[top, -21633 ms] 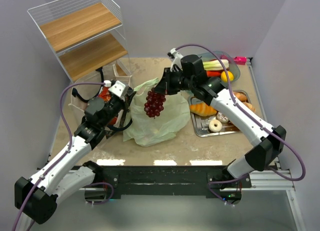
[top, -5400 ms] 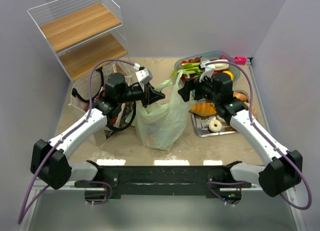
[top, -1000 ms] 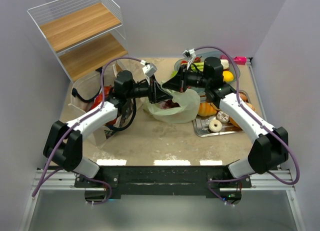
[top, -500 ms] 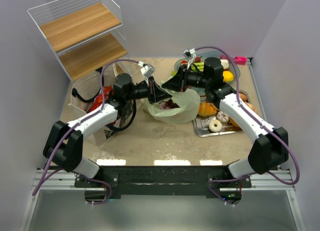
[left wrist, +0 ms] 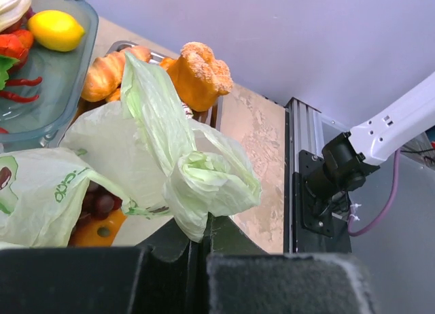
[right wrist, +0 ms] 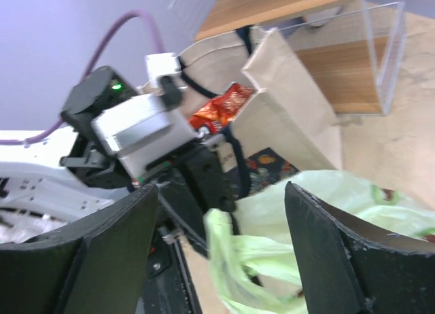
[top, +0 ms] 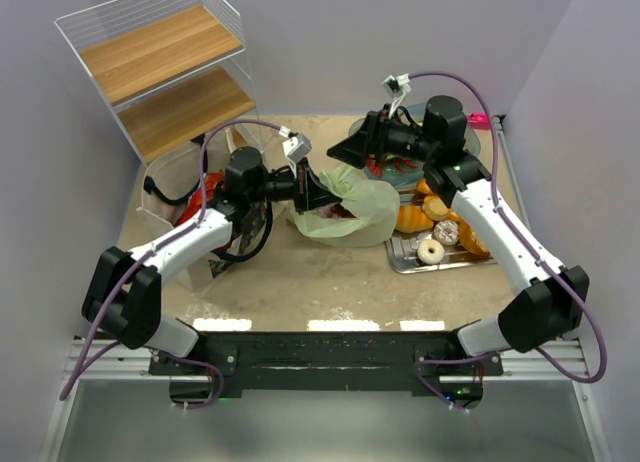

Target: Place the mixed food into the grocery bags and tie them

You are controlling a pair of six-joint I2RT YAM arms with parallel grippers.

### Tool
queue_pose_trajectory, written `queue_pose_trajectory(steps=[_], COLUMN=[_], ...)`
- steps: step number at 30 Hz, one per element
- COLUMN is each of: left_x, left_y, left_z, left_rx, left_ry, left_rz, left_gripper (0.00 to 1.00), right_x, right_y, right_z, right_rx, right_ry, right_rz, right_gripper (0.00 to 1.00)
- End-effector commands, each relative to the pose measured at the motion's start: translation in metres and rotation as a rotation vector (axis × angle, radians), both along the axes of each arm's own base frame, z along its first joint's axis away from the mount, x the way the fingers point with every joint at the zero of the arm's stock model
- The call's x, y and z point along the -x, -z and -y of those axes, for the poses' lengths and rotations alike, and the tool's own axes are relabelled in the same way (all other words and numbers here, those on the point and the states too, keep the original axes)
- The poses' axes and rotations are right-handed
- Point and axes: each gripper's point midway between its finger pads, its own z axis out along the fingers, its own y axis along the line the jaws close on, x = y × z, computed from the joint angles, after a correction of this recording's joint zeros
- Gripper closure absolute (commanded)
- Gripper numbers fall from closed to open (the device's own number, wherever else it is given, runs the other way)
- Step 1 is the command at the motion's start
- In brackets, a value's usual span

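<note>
At the mouth of the thin pale-green avocado-print bag [top: 352,208], left gripper [left wrist: 202,234] pinches the twisted handle [left wrist: 204,185], likely holding it for tying; right gripper [right wrist: 221,205] beside it, fingers spread wide, gripping nothing.

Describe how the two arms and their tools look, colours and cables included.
The left arm and right arm both have white tube-like links joined by rounded black joints. A purple cable loops along each one and ends at a small white plug near the wrist. The left tool and right tool are black, each with two flat, wedge-shaped fingers.
</note>
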Motion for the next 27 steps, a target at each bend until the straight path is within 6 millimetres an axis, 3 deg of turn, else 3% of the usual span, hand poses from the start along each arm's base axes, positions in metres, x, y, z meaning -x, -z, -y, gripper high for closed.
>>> queue_pose_trajectory(steps=[1,5,12,14,16,20,27], left_x=[0.014,0.017,0.016,0.017,0.016,0.016,0.017], left_y=[-0.024,-0.022,-0.018,-0.015,-0.013,-0.011,-0.01], left_z=[-0.005,-0.006,-0.007,-0.007,-0.007,-0.007,-0.006], left_rx=[0.045,0.055,0.04,0.035,0.029,0.019,0.019], left_ry=[0.051,0.055,0.048,0.048,0.045,0.046,0.059], left_rz=[0.135,0.144,0.126,0.121,0.121,0.117,0.099], left_gripper=[1.0,1.0,1.0,1.0,1.0,1.0,1.0], right_x=[-0.005,-0.003,0.016,0.024,0.034,0.045,0.058], right_y=[-0.008,0.023,0.034,0.044,0.031,0.023,0.027], right_z=[0.022,0.025,0.014,0.01,0.006,0.005,0.003], right_rx=[0.06,0.091,0.001,-0.017,-0.078,-0.101,-0.067], right_ry=[0.113,0.129,0.037,-0.004,-0.054,-0.09,-0.159], right_rz=[0.045,-0.011,-0.008,-0.025,0.024,0.092,0.128], right_gripper=[0.16,0.11,0.14,0.21,0.27,0.28,0.31])
